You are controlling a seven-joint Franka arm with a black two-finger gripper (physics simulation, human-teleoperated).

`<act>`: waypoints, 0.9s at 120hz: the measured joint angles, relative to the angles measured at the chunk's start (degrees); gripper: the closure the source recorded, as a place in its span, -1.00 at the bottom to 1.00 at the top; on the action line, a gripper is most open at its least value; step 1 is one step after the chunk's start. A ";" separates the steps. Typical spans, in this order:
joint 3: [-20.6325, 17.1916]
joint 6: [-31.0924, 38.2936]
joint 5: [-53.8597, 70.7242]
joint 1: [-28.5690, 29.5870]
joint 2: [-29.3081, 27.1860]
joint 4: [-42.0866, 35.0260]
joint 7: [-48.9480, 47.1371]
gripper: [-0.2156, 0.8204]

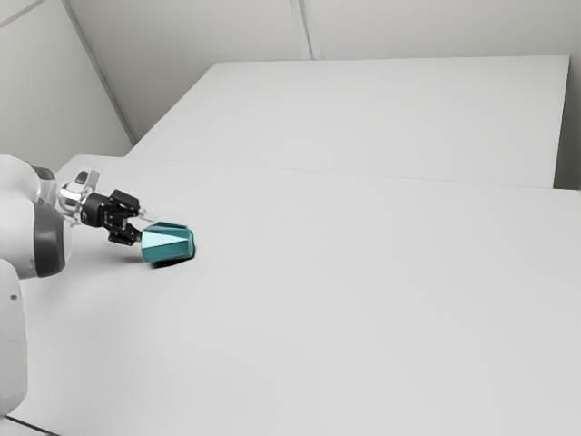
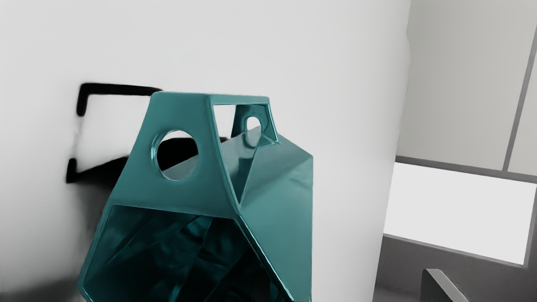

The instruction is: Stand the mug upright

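The teal faceted mug [image 1: 167, 243] lies on its side on the table, in the exterior view's left part, with the gripper [image 1: 143, 227] close against its near end. In the wrist view the mug [image 2: 277, 184] has its dark open mouth facing the hand, and its handle with round holes stands out from one side. The gripper [image 2: 348, 287] is open. One finger [image 2: 440, 287] is outside the mug, apart from its wall; the other, dark finger [image 2: 262, 287] shows in front of or inside the mouth, and its depth is unclear. No contact is visible.
The white table [image 1: 363, 300] bears the mug and its dark shadow. A second pale surface [image 1: 381, 113] lies beyond the table's far edge. The arm's white links [image 1: 18, 218] stand at the exterior view's left.
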 joint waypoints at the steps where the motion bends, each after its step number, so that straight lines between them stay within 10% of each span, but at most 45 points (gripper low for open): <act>1: 0.00 0.01 0.00 0.00 0.00 0.00 0.02 0.12; 33: 0.00 0.19 0.01 -0.05 0.72 0.00 0.24 0.76; 108: 0.01 0.67 0.21 -0.75 -1.14 0.80 -0.61 0.92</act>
